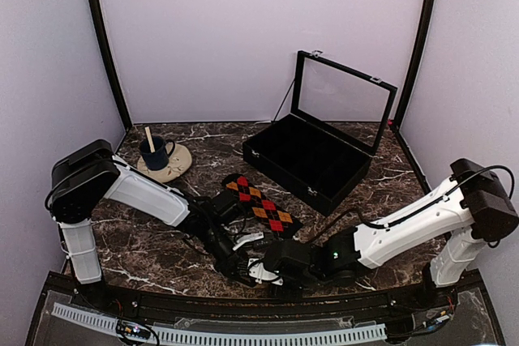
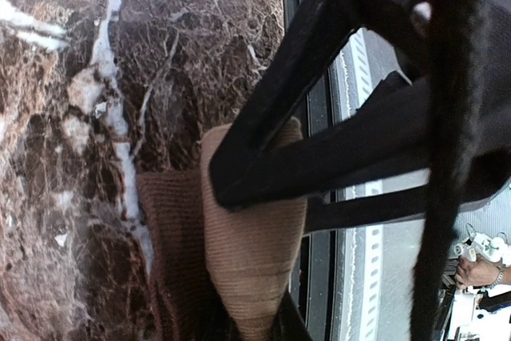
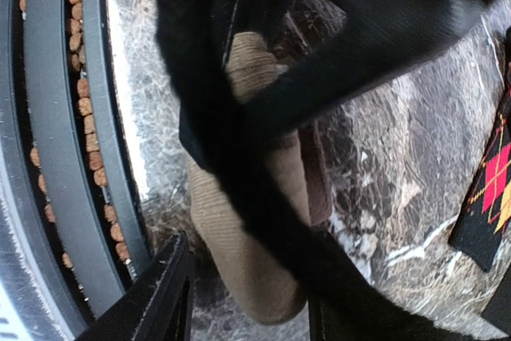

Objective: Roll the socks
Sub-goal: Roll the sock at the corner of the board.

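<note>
Two socks were entered, one of them in work. The tan sock (image 2: 255, 253) lay at the near edge of the marble table (image 1: 154, 253), just beside the dark front rail (image 1: 243, 315), doubled over on itself rather than wound tight. The left gripper (image 2: 231, 185) was closed, its fingertips apparently pinching the upper fold (the contact sat in shadow, so the grip is likely, not certain). The right gripper (image 1: 274, 270) stood with jaws parted either side of the same sock and not pressing it. Judged step: rolling the tan sock, early and incomplete. The next move would call for the right gripper to take a fresh hold of the loose end and turn it over while the left gripper let go of the fold. The argyle sock (image 1: 261, 204) lay flat and untouched, near behind both grippers. Room was scant toward the rail; bare marble opened to the left, while the black case (image 1: 312, 160) and mug (image 1: 154, 153) stood well apart.
</note>
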{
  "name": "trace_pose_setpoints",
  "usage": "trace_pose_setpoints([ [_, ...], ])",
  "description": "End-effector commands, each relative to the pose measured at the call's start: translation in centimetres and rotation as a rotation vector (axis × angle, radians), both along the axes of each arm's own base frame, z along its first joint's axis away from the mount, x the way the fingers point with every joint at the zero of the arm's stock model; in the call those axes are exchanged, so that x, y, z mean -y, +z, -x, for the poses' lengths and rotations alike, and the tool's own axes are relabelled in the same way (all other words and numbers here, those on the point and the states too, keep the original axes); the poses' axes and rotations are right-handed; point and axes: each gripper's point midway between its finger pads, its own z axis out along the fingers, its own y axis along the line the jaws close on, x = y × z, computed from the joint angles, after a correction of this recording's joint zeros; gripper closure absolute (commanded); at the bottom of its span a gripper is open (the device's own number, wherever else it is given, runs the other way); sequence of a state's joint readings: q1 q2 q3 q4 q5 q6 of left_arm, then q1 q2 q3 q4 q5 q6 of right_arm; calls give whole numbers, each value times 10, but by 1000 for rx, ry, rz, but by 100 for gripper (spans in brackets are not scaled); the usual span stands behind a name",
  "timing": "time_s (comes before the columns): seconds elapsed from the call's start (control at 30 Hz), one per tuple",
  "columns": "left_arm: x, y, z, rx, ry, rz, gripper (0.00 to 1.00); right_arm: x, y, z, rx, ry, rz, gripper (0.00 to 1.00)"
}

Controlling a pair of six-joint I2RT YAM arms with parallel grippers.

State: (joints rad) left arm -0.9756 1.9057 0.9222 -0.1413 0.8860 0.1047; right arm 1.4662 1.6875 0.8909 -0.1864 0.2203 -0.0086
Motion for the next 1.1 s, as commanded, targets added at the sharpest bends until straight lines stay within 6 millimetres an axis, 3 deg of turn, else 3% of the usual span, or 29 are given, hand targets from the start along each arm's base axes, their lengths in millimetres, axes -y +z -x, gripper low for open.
trace_pose_setpoints([
  [0.0, -33, -37, 11, -29, 4, -192, 100, -18, 6, -4, 64, 45, -16, 54],
  [0.43, -31, -36, 11, -40, -10, -191, 100, -22, -11, -20, 36, 69, 27, 57],
  [0.63, -31, -36, 8, -38, -4, -196, 100, -14, -25, -19, -38, 79, 81, 79],
  [0.73, -32, -36, 6, -39, 5, -204, 100, -6, -32, -16, -78, 73, 106, 84],
  [0.93, -33, -37, -13, -10, 94, -233, 79, 6, -43, -7, -157, 56, 147, 99],
  [1.07, -35, -32, -31, 25, 190, -231, 72, 11, -48, -5, -193, 24, 163, 100],
])
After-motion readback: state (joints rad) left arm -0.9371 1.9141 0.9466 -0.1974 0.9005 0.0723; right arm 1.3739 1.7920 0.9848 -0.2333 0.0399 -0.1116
